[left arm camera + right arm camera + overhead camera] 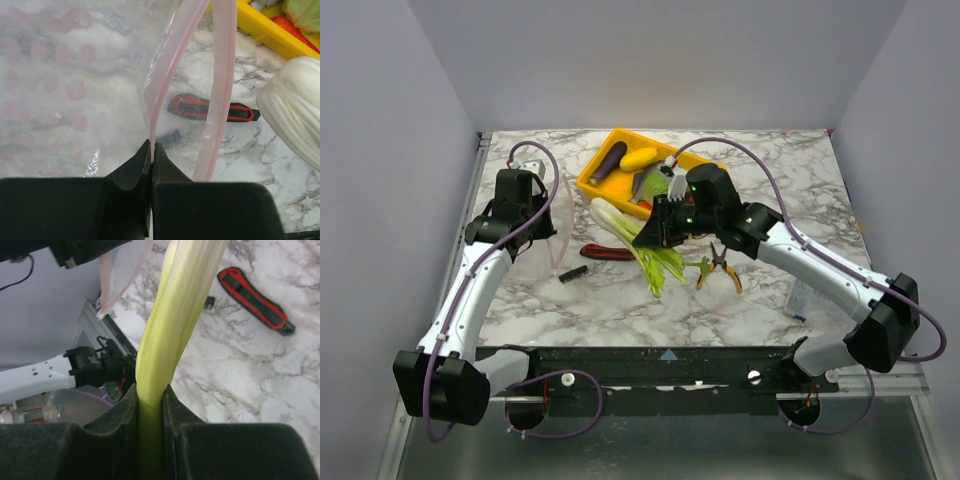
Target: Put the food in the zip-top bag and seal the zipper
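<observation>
The left gripper (pixel 151 150) is closed tight on one lip of the zipper (pixel 165 85), left of the tray (pixel 595 182). The bag (pixel 75 90) hangs from that pinch, clear with pink dots. The zipper's other lip (pixel 223 75) stands apart, so the mouth gapes; between the two lips the knife (pixel 205 107) shows on the table (pixel 770 180).

The right gripper (pixel 150 395) is clamped on the celery (pixel 175 305), its jaws held slightly apart by the stalk. The celery lies just in front of the tray, white end toward the bag, green leaves toward the near table edge. Whether the celery rests on the table or is lifted off it, I cannot tell.

An eggplant (pixel 609 160), a squash (pixel 638 158) and lettuce (pixel 650 185) lie inside the tray's rim.

Pliers (pixel 718 268) lie in front of the tray, just right of the celery's leaves. A flat pouch (pixel 800 298) lies well right of the tray, near the table's near edge. Bare marble runs right of the tray to the table's right edge.
</observation>
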Tool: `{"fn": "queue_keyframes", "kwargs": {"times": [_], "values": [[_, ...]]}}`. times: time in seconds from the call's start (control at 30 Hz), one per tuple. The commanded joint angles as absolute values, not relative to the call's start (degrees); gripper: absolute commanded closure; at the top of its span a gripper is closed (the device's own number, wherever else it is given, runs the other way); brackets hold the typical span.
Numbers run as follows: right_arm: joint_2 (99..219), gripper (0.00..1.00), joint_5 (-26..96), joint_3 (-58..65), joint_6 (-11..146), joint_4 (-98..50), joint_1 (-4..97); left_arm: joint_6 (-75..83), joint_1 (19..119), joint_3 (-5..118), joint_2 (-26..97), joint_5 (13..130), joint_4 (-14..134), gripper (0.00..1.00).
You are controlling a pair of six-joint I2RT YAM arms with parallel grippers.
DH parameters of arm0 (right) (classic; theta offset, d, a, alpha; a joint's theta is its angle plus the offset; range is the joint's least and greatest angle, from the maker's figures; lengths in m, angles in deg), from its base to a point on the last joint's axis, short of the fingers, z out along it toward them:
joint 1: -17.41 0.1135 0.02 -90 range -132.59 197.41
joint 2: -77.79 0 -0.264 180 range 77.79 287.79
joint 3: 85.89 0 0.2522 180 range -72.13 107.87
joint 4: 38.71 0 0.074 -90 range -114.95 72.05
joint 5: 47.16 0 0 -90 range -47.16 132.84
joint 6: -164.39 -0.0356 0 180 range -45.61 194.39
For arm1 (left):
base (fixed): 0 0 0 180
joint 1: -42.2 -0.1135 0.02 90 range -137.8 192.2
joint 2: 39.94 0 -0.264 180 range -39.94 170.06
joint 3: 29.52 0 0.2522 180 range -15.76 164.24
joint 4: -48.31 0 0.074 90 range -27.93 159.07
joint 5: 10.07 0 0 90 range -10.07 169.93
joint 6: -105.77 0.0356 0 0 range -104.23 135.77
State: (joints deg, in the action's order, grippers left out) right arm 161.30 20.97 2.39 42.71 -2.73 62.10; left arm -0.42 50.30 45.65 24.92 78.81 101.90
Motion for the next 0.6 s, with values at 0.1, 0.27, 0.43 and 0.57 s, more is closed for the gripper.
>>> {"fn": "queue_keyframes", "kwargs": {"times": [0.1, 0.27, 0.43, 0.57], "values": [[153.5, 1.0, 15.8, -2.8, 37.2, -6.5, 65.2, 0.9, 50.9, 44.5, 25.6, 75.7, 99.2, 1.0], [153.5, 1.0, 16.0, -4.9, 32.4, -12.3, 68.5, -0.4, 51.2, 42.6, 24.4, 73.5, 98.1, 1.0], [155.6, 1.0, 20.7, -3.4, 29.7, -14.2, 70.5, -0.2, 52.5, 40.4, 22.8, 74.4, 97.9, 1.0], [159.6, 1.0, 25.0, -0.7, 28.4, -12.0, 70.6, -0.4, 53.4, 39.0, 20.6, 74.8, 96.9, 1.0]]}}
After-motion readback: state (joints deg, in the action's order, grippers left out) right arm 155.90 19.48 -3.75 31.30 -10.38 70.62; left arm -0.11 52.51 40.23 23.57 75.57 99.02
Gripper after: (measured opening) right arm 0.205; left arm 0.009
